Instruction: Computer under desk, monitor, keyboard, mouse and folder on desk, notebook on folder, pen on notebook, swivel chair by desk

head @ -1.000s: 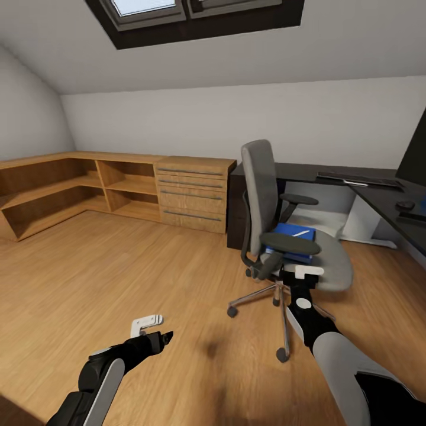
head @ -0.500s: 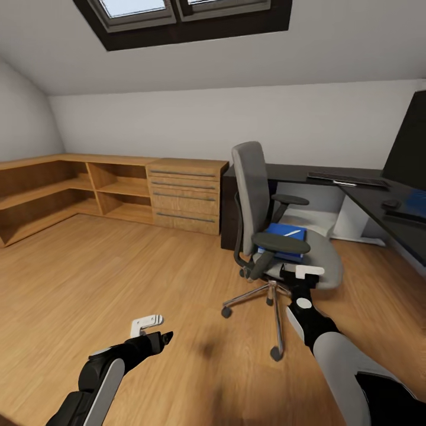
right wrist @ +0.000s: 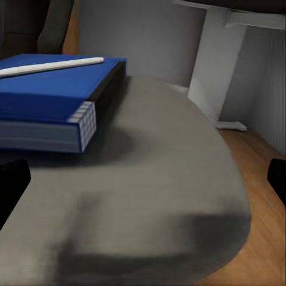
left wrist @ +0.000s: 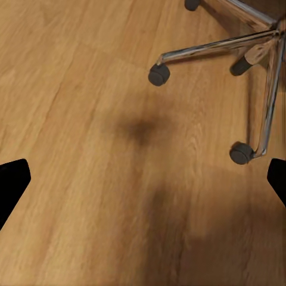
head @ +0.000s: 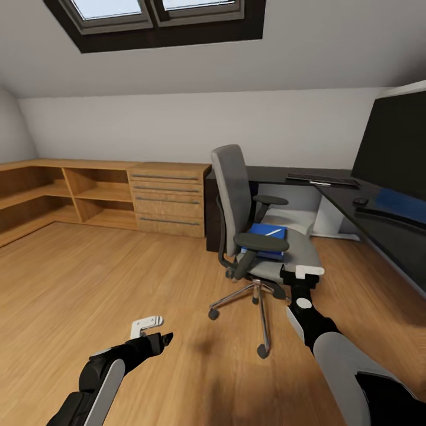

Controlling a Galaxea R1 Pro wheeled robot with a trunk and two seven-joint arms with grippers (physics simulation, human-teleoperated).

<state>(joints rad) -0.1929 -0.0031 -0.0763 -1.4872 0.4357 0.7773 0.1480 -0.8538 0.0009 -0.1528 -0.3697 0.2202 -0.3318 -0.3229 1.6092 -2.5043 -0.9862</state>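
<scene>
The grey swivel chair (head: 232, 189) stands mid-room beside the black desk (head: 349, 208). On its seat (right wrist: 179, 196) lies a blue folder (head: 265, 238) (right wrist: 50, 101) with a white pen (head: 273, 232) (right wrist: 50, 66) on top; I cannot tell whether a notebook is part of that stack. The dark monitor (head: 393, 145), keyboard (head: 322, 177) and mouse (head: 360, 201) are on the desk. My right gripper (head: 300, 273) (right wrist: 143, 185) is open at the seat's front edge, short of the folder. My left gripper (head: 158, 330) (left wrist: 143, 179) hangs open over bare floor near the chair's chrome base (left wrist: 250, 42).
Wooden shelving and a drawer unit (head: 167, 198) line the back wall at left. A white desk support (head: 328, 218) stands under the desk. The chair's castors (head: 262, 351) spread out on the wooden floor (head: 89, 272) between my arms. A skylight (head: 154, 12) sits overhead.
The whole picture has shifted left, so the camera has turned to the right; more of the monitor and desk shows. Both arms hold the same pose, and both grippers remain open.
</scene>
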